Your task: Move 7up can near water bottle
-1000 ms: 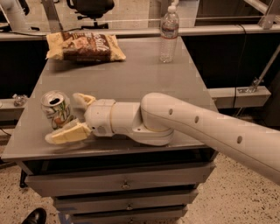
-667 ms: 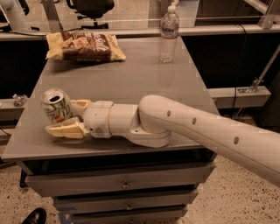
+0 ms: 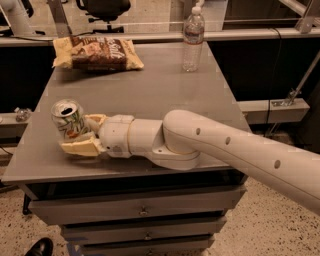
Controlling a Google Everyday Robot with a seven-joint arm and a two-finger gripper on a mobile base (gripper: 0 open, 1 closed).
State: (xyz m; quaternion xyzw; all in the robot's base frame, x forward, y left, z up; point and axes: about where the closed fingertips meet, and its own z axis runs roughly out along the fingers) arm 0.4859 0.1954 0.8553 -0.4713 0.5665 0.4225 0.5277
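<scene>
The 7up can point(image 3: 68, 118), white and green with an open silver top, stands near the table's front left corner, slightly tilted. My gripper point(image 3: 78, 133) reaches in from the right and its cream fingers are closed around the can's lower half, one finger point(image 3: 80, 148) in front and one behind. The water bottle point(image 3: 193, 38), clear with a white cap and label band, stands upright at the far right of the table, well away from the can.
A chip bag point(image 3: 96, 53) lies at the table's far left. The grey table point(image 3: 165, 90) has drawers below its front edge. An office chair point(image 3: 102, 9) stands behind the table. My white arm crosses the front right of the table.
The fingers have closed in from an open spread onto the can, and the can has tipped slightly and shifted a little to the right.
</scene>
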